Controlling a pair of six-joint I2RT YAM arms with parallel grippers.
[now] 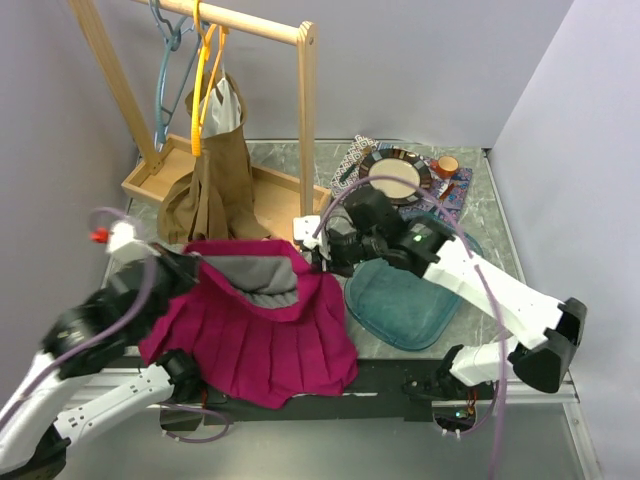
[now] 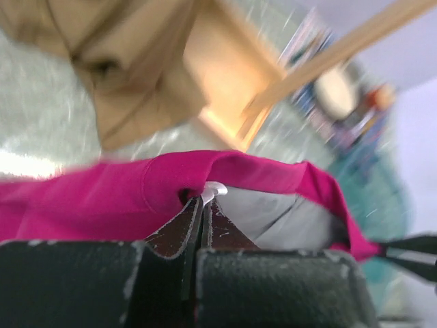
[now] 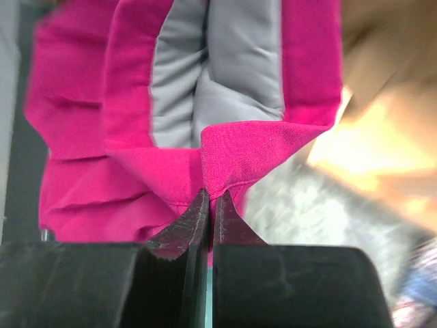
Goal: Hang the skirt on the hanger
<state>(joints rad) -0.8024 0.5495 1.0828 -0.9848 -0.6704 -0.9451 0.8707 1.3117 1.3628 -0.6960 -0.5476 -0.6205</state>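
Gripping waistband of magenta skirt with left end effector and right end effector clamped on cloth; best lifted level, taut, toward blue hanger.

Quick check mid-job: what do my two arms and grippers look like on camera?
Left arm and right arm: white links, black joints, looping lilac cables. Green light on the right arm, red connector on the left. Left gripper and right gripper: black blocks, dark brown tapered fingers.

no readable text, labels or signs
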